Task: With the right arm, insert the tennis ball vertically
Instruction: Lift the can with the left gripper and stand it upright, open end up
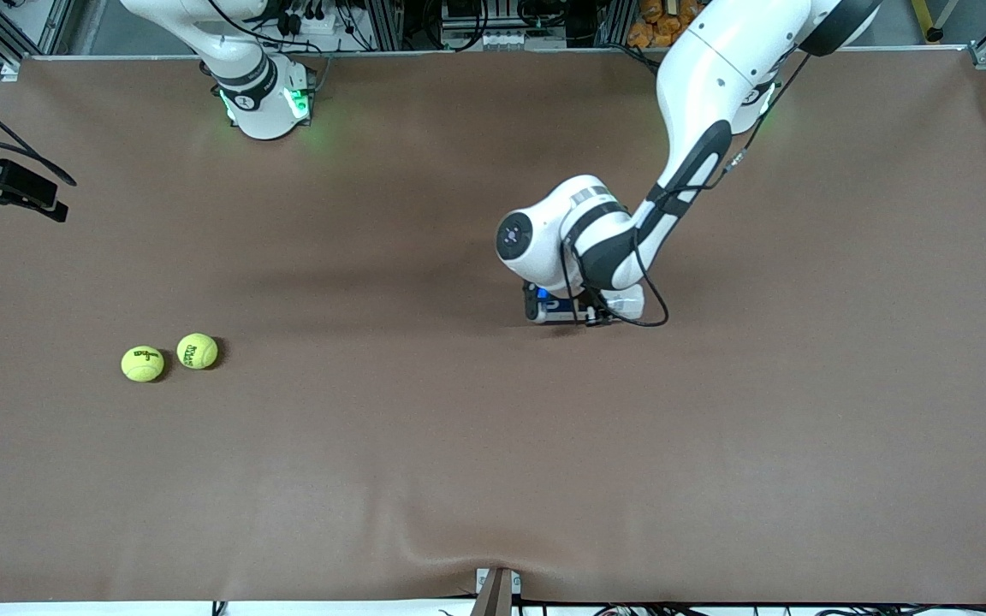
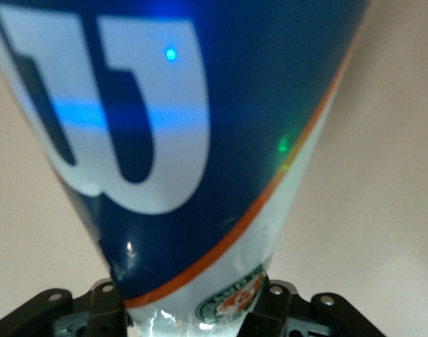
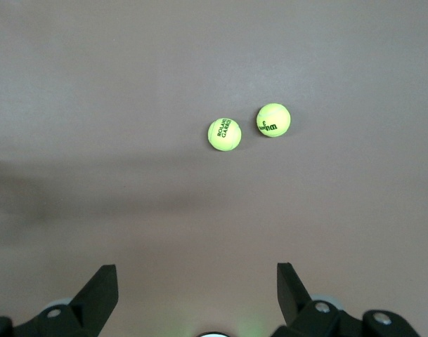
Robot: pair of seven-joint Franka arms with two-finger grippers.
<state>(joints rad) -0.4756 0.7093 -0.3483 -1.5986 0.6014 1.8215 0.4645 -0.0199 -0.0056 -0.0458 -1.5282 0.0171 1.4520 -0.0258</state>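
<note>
Currently the left hand (image 2: 189,319) is letting go of the tennis ball can (image 2: 178,140) mid-surface; the right hand (image 3: 196,295), fingers apart, is hovering high. It should descend squarely over one tennis ball (image 1: 197,351).

I am looking down on a brown mat (image 1: 459,445) covering the whole table, wrinkling slightly at its near edge. Aluminium framing (image 1: 390,26) and tangled cables (image 1: 305,21) are running along the top edge.

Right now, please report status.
Left hand letting go of blue can. Right hand open, above bare table. Two tennis balls untouched.
</note>
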